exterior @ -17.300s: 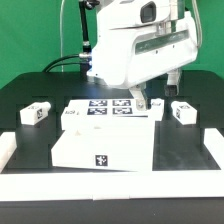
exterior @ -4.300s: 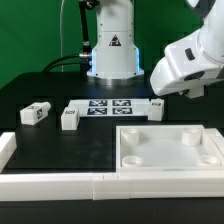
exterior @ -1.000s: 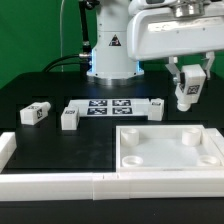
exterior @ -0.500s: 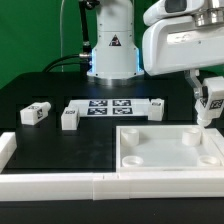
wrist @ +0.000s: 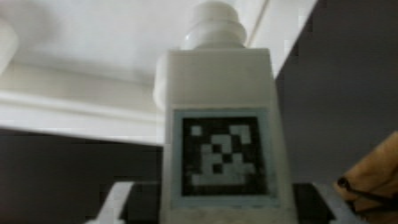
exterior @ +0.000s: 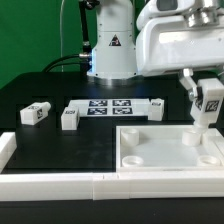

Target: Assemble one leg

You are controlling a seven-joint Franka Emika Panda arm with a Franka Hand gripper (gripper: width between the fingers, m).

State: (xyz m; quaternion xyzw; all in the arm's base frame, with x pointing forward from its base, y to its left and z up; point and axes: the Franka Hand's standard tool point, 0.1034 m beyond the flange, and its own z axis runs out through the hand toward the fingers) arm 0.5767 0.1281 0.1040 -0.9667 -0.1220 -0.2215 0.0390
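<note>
The gripper (exterior: 205, 94) holds the leg (exterior: 207, 110) upright just above the white panel (exterior: 160, 158), over the far socket (exterior: 196, 138) at the exterior view's right

The black table (exterior: 40, 140) carries the marker board (exterior: 110, 108), three loose legs (exterior: 36, 113) (exterior: 69, 119) (exterior: 157, 108), and the white socketed panel (exterior: 165, 152).

Backdrop: plain green backdrop (exterior: 30, 35) fills the rear of the exterior view, uniform in tone. Work surface: matte black table (exterior: 70, 148) with a faint sheen toward the back (lighting reads as soft and even). A white rail (exterior: 60, 184) runs along the near edge and turns the corner at the exterior view's left. The marker board (exterior: 110, 106) lies flat mid-table, toward the rear. Wrist view: mostly the held white leg with its marker, blurred.
</note>
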